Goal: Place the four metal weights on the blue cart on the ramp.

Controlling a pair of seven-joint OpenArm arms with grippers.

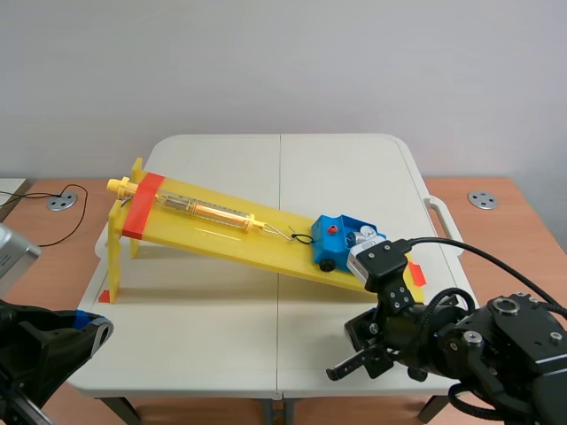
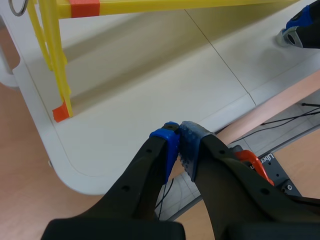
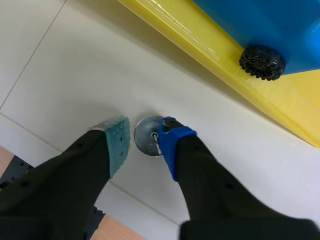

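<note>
**Left gripper (image 2: pixel 180 145) closed, right gripper (image 3: pixel 142 134) astride a metal weight (image 3: pixel 146 137)**

Nearest on the left, the left gripper hangs low by the near left corner of the white table (image 1: pixel 221 328). Its blue pad and grey pad are pressed together with nothing between them. Below it, beside an orange clamp (image 2: pixel 248 161), a black part under the table carries a few white letters, cut off and too partial to read.

Further in stands the yellow ramp (image 1: pixel 221 232), with its high end at the left on thin legs and a band of orange-red tape across the top. A clear tube (image 1: pixel 208 209) with yellow ends lies along the ramp. A thin black string runs from the tube's lower hook to the blue cart (image 1: pixel 337 237), which sits at the low end of the ramp. Pale pieces lie in the cart's tray, but I cannot tell whether they are weights. The right wrist view shows one black toothed wheel (image 3: pixel 262 63) resting on the ramp.

At the right, the right gripper points down at the table just beside the ramp's low edge, its fingers parted only narrowly. The metal weight, a flat silver disc, lies on the table between them. The blue pad (image 3: pixel 170 137) overlaps its rim. The grey-green pad (image 3: pixel 119 137) stands just beside the opposite rim, with a sliver of table showing between.
</note>
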